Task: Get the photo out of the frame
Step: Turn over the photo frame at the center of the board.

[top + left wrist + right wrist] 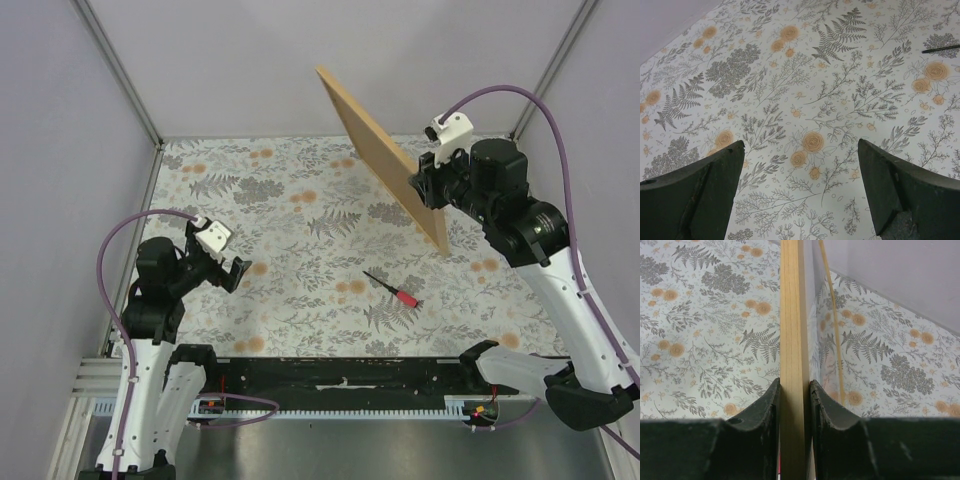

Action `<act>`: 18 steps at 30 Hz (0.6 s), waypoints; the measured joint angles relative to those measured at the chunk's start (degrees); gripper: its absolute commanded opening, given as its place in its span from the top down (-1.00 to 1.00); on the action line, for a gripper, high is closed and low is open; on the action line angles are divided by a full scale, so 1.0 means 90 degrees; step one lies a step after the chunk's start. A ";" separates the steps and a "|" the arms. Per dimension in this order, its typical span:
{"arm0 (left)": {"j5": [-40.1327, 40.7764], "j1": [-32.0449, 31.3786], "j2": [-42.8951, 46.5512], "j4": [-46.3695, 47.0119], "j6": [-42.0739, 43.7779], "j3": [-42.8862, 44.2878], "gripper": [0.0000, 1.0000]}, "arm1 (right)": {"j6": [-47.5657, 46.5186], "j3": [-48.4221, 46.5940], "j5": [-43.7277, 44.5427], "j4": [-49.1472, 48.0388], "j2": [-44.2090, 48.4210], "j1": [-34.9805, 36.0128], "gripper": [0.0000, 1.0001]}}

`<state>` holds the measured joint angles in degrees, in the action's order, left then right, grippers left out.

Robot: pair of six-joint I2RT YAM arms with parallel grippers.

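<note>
The frame (380,150) hangs tilted in the air over the back right of the table, its brown back board facing the top camera. My right gripper (425,190) is shut on its lower right edge. In the right wrist view the light-tan wooden edge (792,315) runs straight up between the two black fingers (765,410), which press on both of its faces. The photo is hidden from every view. My left gripper (222,272) hovers open over the left of the table, with only the floral cloth between its fingers (715,180).
A small screwdriver with a red handle (393,289) lies on the floral cloth (300,230) right of centre; its dark shaft (940,49) shows in the left wrist view. Pale walls and metal posts (120,70) enclose the table.
</note>
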<state>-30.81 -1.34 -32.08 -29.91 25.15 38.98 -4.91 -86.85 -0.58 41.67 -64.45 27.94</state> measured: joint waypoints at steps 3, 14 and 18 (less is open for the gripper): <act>-0.0046 0.0005 0.0000 -0.0005 0.0000 0.0000 -0.99 | 0.0061 -0.0068 0.0107 0.0007 -0.0027 0.0000 1.00; -0.0119 0.0029 0.0036 -0.0005 0.0000 0.0000 -0.99 | 0.0243 -0.0075 0.0971 -0.0243 0.0141 -0.0155 1.00; -0.0143 0.0041 0.0058 -0.0007 0.0000 0.0000 -0.99 | 0.0350 0.0032 0.1103 -0.0386 0.0233 -0.0449 1.00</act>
<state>-32.10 -0.97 -31.55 -29.98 25.15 38.98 -1.76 -86.56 9.34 38.20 -62.35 23.90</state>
